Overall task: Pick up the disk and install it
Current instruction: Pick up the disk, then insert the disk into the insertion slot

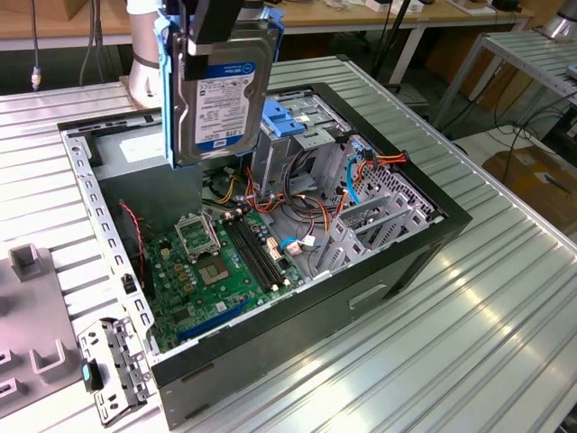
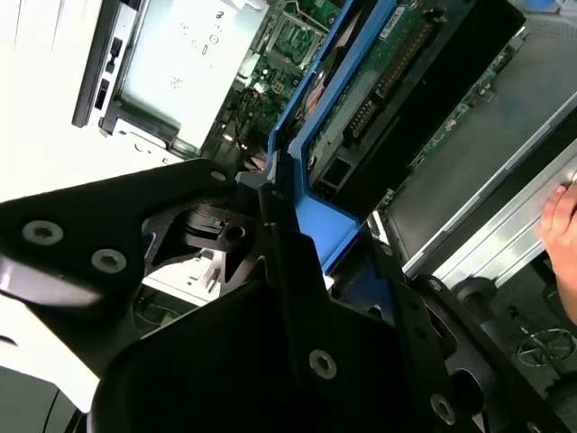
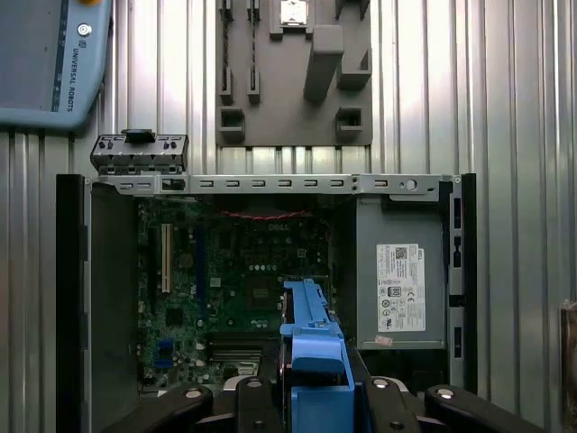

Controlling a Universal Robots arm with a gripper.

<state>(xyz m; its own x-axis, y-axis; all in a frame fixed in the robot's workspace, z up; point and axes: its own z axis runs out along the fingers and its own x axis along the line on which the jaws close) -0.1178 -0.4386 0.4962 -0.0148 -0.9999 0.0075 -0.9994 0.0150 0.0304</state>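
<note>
In the exterior view, the disk (image 1: pixel 221 90) is held upright above the open computer case (image 1: pixel 270 338), pinched at its top by the gripper (image 1: pixel 215 27). In the second wrist view, its blue bracket (image 2: pixel 317 221) is clamped between the fingers (image 2: pixel 284 253), and a person's hand (image 2: pixel 563 230) is seen near the case. In the first wrist view, the motherboard (image 3: pixel 234 271) is seen beneath the bracket.

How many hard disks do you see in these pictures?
1. The disk hangs upright above the open computer case, gripped at its top edge by the gripper. Another might sit hidden inside the metal drive cage.
</note>
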